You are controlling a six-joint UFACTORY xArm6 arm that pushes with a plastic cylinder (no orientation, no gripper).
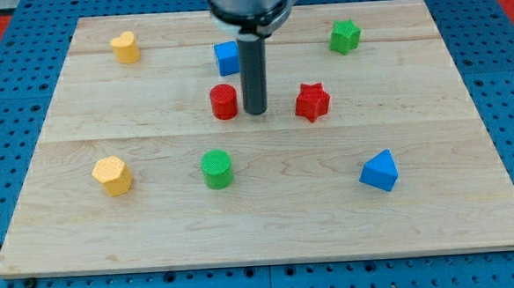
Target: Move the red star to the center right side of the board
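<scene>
The red star [311, 101] lies a little right of the board's middle. My tip [255, 112] touches the board between the red star and a red cylinder [224, 102]. The tip is about a block's width left of the star and close to the right side of the cylinder. The dark rod rises from the tip to the arm's head at the view's top.
A blue cube [227, 58] sits just up-left of the rod. A green star-like block [345, 36] is at the top right, a yellow heart [125, 47] at the top left, a yellow hexagon [112, 175] at the lower left, a green cylinder [216, 169] below the middle, a blue triangular block [380, 171] at the lower right. The wooden board [467, 106] lies on blue pegboard.
</scene>
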